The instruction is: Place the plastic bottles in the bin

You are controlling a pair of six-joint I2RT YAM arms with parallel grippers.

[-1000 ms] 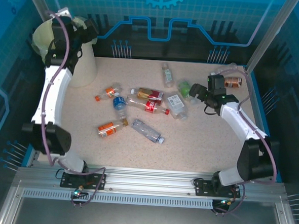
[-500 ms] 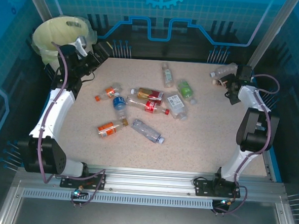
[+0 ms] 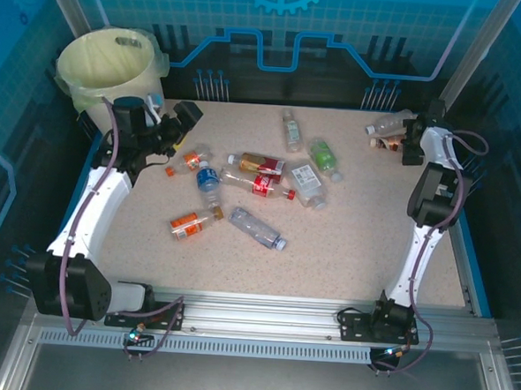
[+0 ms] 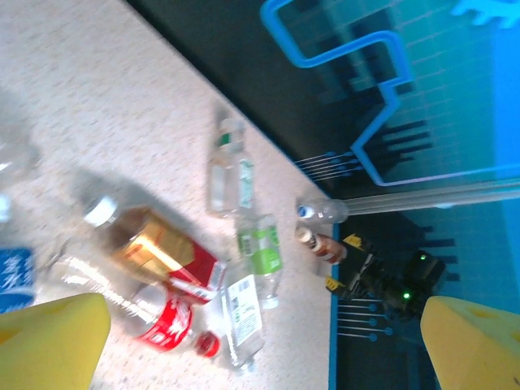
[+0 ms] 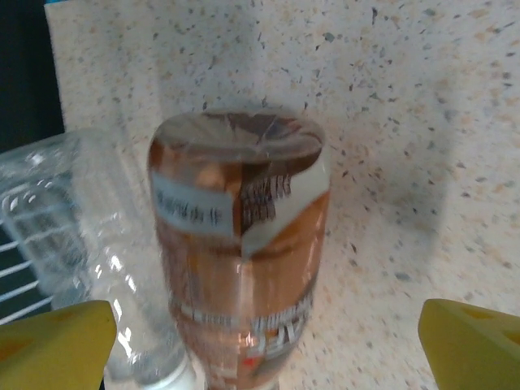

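The left arm is rising from its base and bending forward along the left side of the speckled beige tabletop (image 3: 355, 245), its wrist hanging just in front of the tall cream-white round bin (image 3: 66, 75) lined with a pale yellowish bag, which is standing in the far-left corner. The left gripper (image 4: 260, 345) is pointing across the table with its yellow fingers spread wide and nothing between them. The right arm is standing steeply, elbow high, forearm reaching to the far-right corner. The right gripper (image 5: 262, 345) is facing the base of a brown-tinted plastic bottle (image 5: 240, 244) lying on its side; its jaws are parted, one finger on each side of that bottle with a gap showing on both sides. An empty clear plastic bottle (image 5: 81, 227) is lying just beside the brown one, close to the left finger. The other plastic bottles are lying scattered mid-table: an orange-labelled bottle (image 3: 188, 223), a clear blue-capped bottle (image 3: 257, 227), a blue-labelled bottle (image 3: 208, 178), a red-labelled bottle (image 3: 263, 186) and a green-labelled bottle (image 3: 323, 156), all well apart from the bin.
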